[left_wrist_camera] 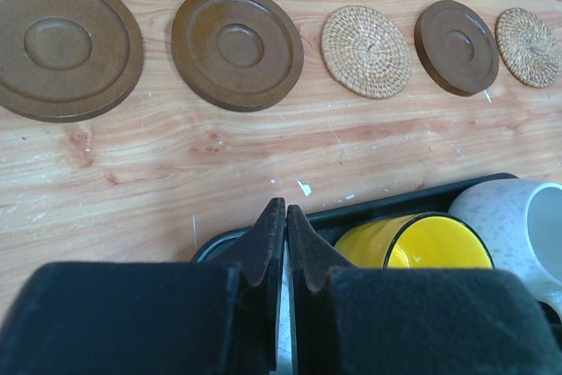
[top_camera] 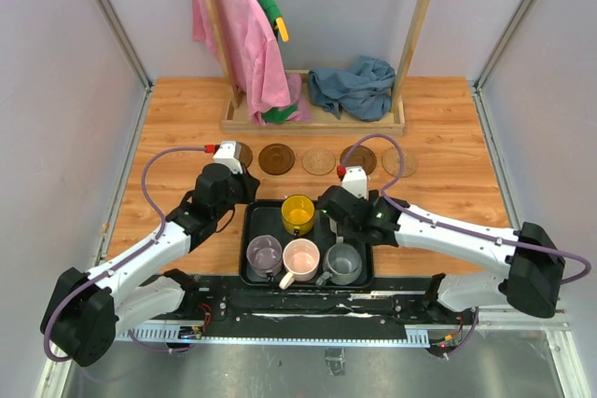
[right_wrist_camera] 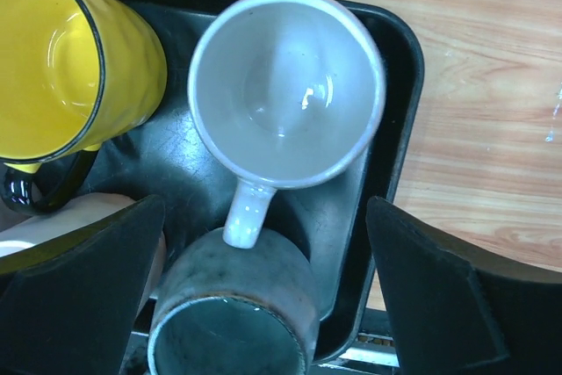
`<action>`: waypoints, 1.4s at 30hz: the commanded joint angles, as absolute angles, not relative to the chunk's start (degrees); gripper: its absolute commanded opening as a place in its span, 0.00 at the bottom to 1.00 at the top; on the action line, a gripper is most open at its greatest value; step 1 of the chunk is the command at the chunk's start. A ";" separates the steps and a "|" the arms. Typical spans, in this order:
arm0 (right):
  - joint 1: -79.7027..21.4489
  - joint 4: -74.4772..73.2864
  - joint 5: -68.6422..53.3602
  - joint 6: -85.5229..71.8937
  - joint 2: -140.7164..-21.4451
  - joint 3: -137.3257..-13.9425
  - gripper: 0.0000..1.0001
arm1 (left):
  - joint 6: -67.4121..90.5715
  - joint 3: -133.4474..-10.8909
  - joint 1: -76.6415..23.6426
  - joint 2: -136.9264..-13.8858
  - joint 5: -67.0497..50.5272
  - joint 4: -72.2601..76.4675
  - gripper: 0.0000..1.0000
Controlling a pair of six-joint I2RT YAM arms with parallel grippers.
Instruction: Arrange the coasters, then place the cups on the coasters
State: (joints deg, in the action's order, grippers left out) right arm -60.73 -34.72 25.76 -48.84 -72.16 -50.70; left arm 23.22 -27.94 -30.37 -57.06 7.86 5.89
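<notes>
The coasters are all down, five in a row on the tabletop beyond the tray, three brown and two woven, none touching. So what's left to worry about?

The cups. All five sit packed in that tray: the yellow cup and white cup at the back, and the grey cup, pink cup and purple cup in front. None is on a coaster yet.

And the right gripper?

It hangs right over the white cup, jaws spread wide, holding nothing. I'd guess that's the first one it goes for. The trouble is that the handle points straight at the grey cup and looks to rest against its rim, and the yellow cup is just beside. A jaw coming down on the crowded side could shove a neighbour or pinch two at once.

The left gripper?

Its jaws are clenched together on nothing, at the tray's far corner next to the yellow cup. If both arms reach into the tray together, they could clash. And a cup set off-centre on a woven coaster might rock.
</notes>
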 commanded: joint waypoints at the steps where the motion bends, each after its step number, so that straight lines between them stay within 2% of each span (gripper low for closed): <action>1: -62.67 -37.13 28.95 -51.15 -75.83 -54.42 1.00 | 23.05 -27.19 -30.86 -57.21 7.84 8.09 0.08; 19: -63.28 -45.27 32.15 -57.61 -81.39 -53.63 0.99 | 23.47 -24.97 -30.85 -61.59 6.65 12.27 0.08; 30: -63.13 -51.05 38.23 -64.39 -74.25 -48.69 0.99 | 23.80 -25.23 -30.87 -63.92 6.48 12.96 0.08; 37: -63.11 -44.37 36.04 -56.56 -71.79 -47.23 0.96 | 23.84 -25.14 -30.86 -64.37 6.83 13.14 0.08; 42: -62.46 -38.90 31.73 -51.35 -73.57 -48.03 0.90 | 23.82 -25.19 -30.85 -64.43 6.98 12.93 0.08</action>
State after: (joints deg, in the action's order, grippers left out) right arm -62.61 -43.33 33.89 -56.42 -72.40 -47.92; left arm 23.64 -25.34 -30.37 -64.16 6.74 10.92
